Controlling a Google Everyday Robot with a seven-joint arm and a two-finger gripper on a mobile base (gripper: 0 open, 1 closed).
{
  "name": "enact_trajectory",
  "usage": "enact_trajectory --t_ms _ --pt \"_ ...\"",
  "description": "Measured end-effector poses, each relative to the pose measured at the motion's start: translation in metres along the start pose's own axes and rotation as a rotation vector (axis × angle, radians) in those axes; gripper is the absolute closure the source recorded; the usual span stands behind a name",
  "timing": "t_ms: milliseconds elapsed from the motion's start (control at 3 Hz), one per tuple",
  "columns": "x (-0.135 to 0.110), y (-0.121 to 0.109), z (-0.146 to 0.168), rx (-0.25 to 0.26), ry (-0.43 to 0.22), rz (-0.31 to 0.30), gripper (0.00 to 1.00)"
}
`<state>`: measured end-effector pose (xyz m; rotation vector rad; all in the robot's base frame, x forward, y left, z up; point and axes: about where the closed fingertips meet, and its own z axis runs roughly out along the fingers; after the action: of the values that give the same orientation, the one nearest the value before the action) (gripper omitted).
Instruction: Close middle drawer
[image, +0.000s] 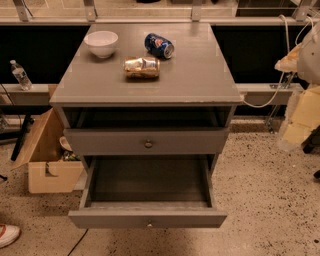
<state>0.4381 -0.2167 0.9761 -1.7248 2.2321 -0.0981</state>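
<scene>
Well, the wide shallow grey wooden middle drawer (148, 219) with a small pale round knob is pulled far out below the front edge of the grey counter (200, 85). Above it, the taller grey top drawer (190, 142) with a dark knob stands out only a little from under the same front edge. On the counter, a white round bowl (101, 43) sits near the back left corner. A blue drink can (159, 45) lies on its side near the back edge, and a crumpled golden can (142, 67) lies just in front of them, towards the middle. The gripper (301, 112) is a pale shape beyond the right edge of the counter, well apart from the middle drawer; whether it is open or closed I cannot tell.
</scene>
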Motion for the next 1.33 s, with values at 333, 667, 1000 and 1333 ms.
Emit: enact_trajectory --t_ms 333,667,1000,1333 --pt "0.000 0.000 0.000 0.000 0.000 0.000 0.00" --pt "0.001 0.011 0.019 -0.038 0.000 0.046 0.00" --pt "-0.003 0.042 0.064 -0.107 -0.027 0.139 0.00" --pt "-0.018 0.090 0.135 -0.216 -0.091 0.220 0.00"
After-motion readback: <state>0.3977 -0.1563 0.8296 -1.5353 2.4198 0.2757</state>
